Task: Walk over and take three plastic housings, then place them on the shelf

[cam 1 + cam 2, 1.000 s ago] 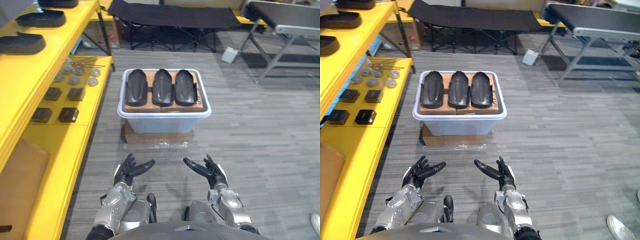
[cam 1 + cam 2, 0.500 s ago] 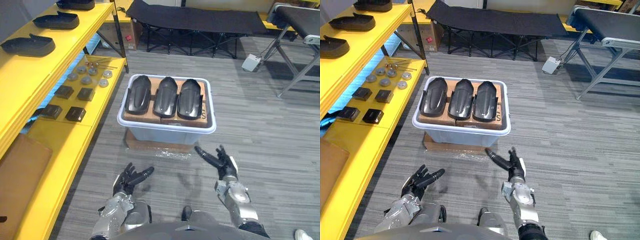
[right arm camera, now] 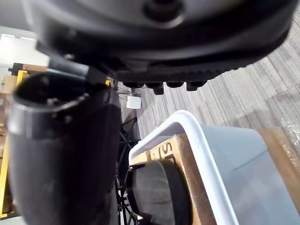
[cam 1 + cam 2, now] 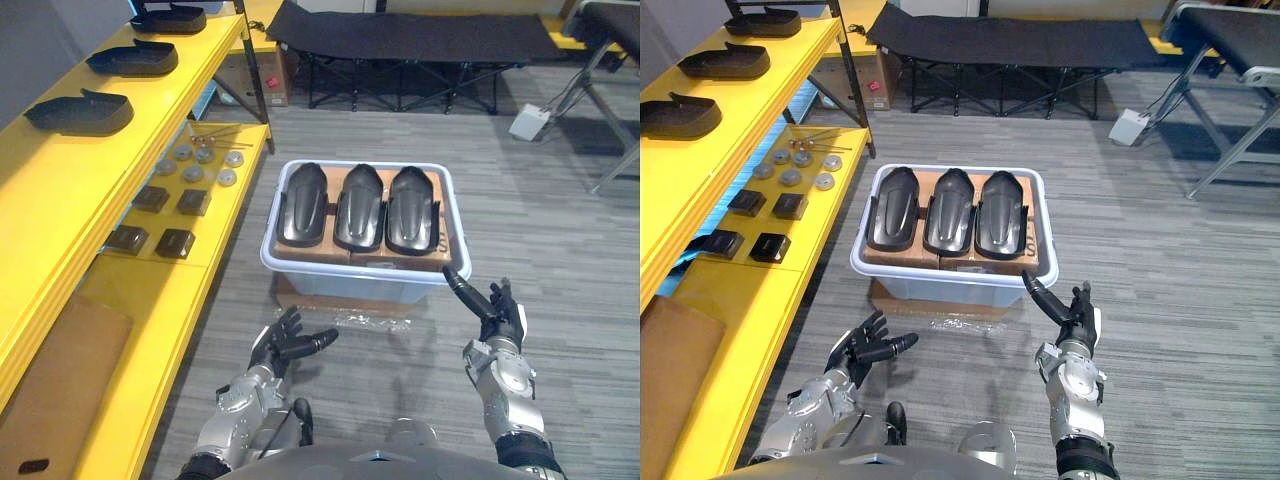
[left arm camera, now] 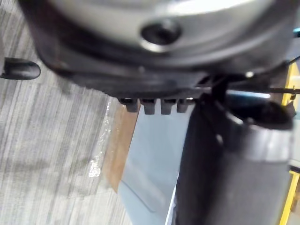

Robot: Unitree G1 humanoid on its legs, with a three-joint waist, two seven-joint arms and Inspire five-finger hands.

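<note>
Fingers (image 4: 318, 340) hang loosely spread and empty on both the left hand (image 4: 283, 347) and the right hand (image 4: 497, 312), just short of the white bin (image 4: 350, 292) — three plastic housings (image 4: 358, 207) lie inside it on cardboard (image 4: 395, 260) — while three similar dark pieces (image 4: 80, 112) rest on the yellow shelf (image 4: 60, 190) left of the bin.

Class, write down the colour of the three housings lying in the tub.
The housings are glossy black, clearest in the left eye view.
</note>
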